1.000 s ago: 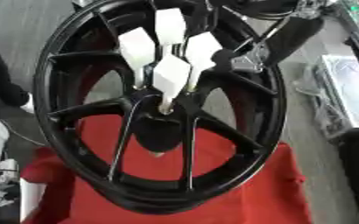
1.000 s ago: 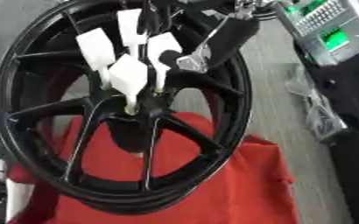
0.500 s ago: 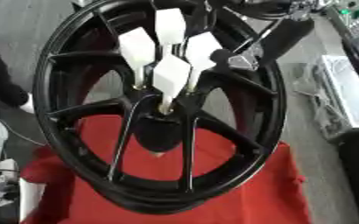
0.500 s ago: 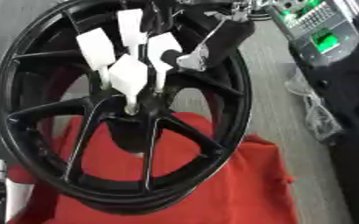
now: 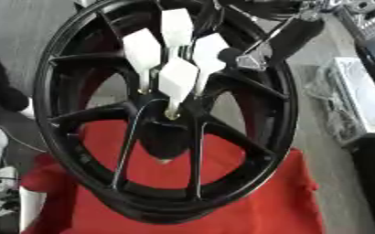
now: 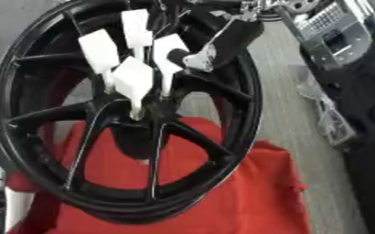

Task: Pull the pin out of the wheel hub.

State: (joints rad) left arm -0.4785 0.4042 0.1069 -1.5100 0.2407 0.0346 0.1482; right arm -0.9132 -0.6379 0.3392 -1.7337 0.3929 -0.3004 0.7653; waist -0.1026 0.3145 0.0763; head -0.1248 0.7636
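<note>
At the hub of the black wheel (image 5: 222,151), four white-headed pins stand in a cluster, stems running down into the holes around the dark centre. The wheel stands tilted on edge on a red cloth (image 5: 247,205), hub face turned up toward the camera.

Right hand (image 5: 251,57) comes in from the upper right, arm black with a silver joint. Its fingertips sit just beside the right-most pin (image 5: 209,52), the dark thumb tip touching or nearly touching that white head. Whether the fingers are curled round it or only laid against it, cannot tell from either view. Left hand shows in no view.

Key relation: the pins lie to the left of and slightly below the right hand. Long axis of each pin runs from white head near the upper rim down to its thin stem at the hub, so the pull, as I judge it, goes along that line, up and away from the hub face.

Other three pins: top pin (image 5: 177,26), left pin (image 5: 142,47), front pin (image 5: 177,77), all close together, heads nearly touching. They crowd any grasp on the right-most one; likely risk is knocking a neighbour.

Spokes fan outward from the hub. Grey equipment (image 6: 334,32) stands at the far right, well apart.
</note>
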